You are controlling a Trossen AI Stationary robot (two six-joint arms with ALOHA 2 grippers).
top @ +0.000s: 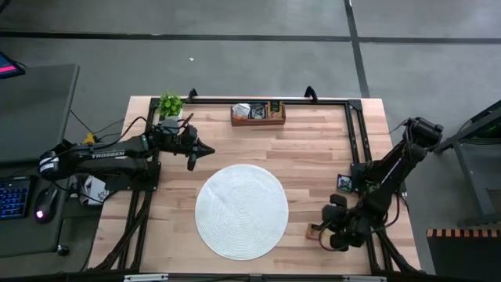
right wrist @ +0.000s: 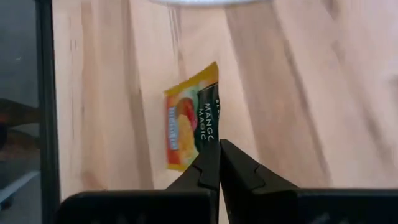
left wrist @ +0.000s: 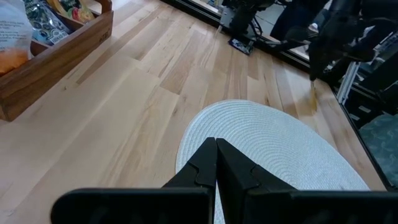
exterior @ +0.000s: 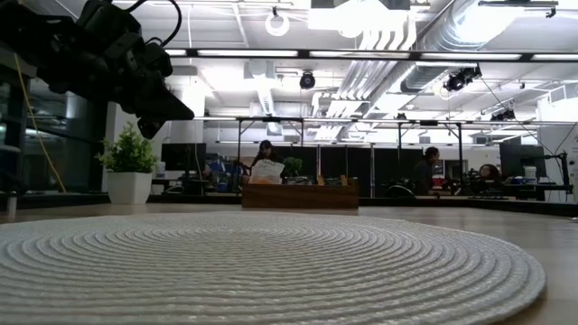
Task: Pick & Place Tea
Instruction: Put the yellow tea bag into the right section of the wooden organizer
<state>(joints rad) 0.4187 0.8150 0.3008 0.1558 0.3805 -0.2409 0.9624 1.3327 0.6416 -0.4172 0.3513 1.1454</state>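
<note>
A tea sachet (right wrist: 189, 118), orange-yellow with a dark half, shows just past my right gripper (right wrist: 219, 149), which is shut on it near the table's near right corner (top: 319, 233). More sachets lie in the brown wooden tray (top: 257, 113) at the far edge. One dark sachet (top: 344, 183) lies flat on the table by the right frame rail. My left gripper (left wrist: 216, 146) is shut on nothing. It hangs above the wood just beyond the far left rim of the round white mat (top: 241, 210). My right gripper pinches the sachet between its two fingers at the lower edge of the dark half (right wrist: 208, 146). The fingers come slanting down from the table's right. The sachet sticks out past the fingertips, tilted; whether it is clear of the wood I cannot tell.
A small potted plant (top: 170, 104) stands at the far left corner beside the left arm. A black frame rail (top: 356, 149) runs along the table's right side. The mat fills the table's middle. People sit in the room beyond (exterior: 431, 167).
</note>
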